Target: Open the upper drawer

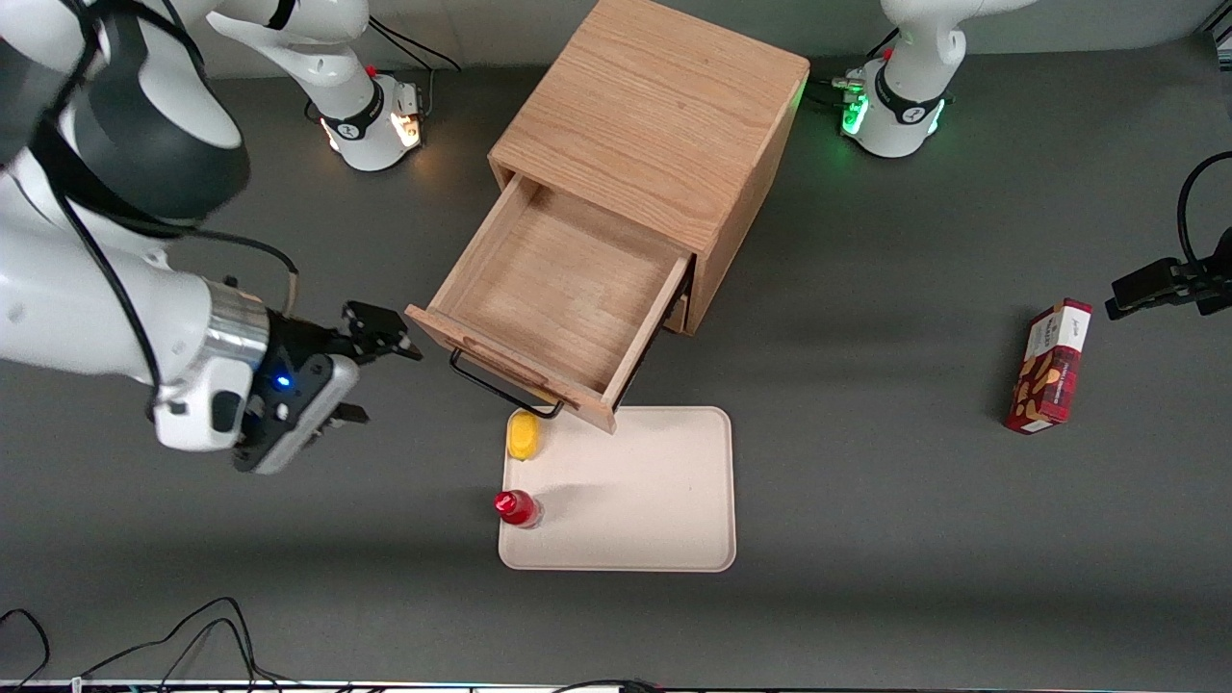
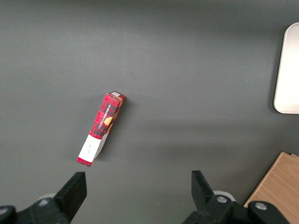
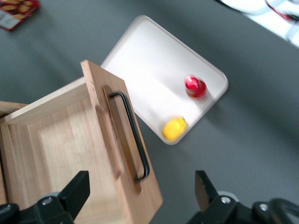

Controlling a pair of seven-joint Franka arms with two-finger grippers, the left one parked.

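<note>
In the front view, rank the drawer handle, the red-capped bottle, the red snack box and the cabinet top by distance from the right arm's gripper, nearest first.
Gripper open, beside the pulled-out upper drawer.
1. Drawer handle: beside the gripper.
2. Red-capped bottle: on the tray, nearer the camera.
3. Cabinet top: above the drawer.
4. Red snack box: toward the parked arm's end.

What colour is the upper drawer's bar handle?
Black, clearest in the right wrist view: handle on the upper drawer; gripper open beside it.
</note>
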